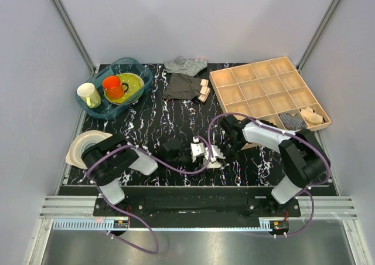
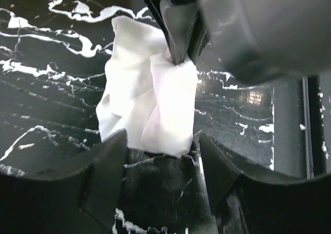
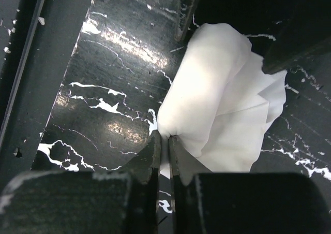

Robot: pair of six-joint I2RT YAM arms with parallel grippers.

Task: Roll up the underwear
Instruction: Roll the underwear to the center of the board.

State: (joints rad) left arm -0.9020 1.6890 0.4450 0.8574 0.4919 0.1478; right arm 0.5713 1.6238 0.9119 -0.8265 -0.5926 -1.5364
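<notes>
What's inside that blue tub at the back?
A cream mug, an orange cup and a yellow-green plate sit in the blue tub; its floor beneath them is covered.

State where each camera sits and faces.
Top external: above, behind the robot, facing down at the black marbled table; both arms show.
Left wrist: on its arm, facing the small white cloth underwear; open left tool shows.
Right wrist: on its arm, facing the underwear; right tool pinches it.
All three share the underwear.
</notes>
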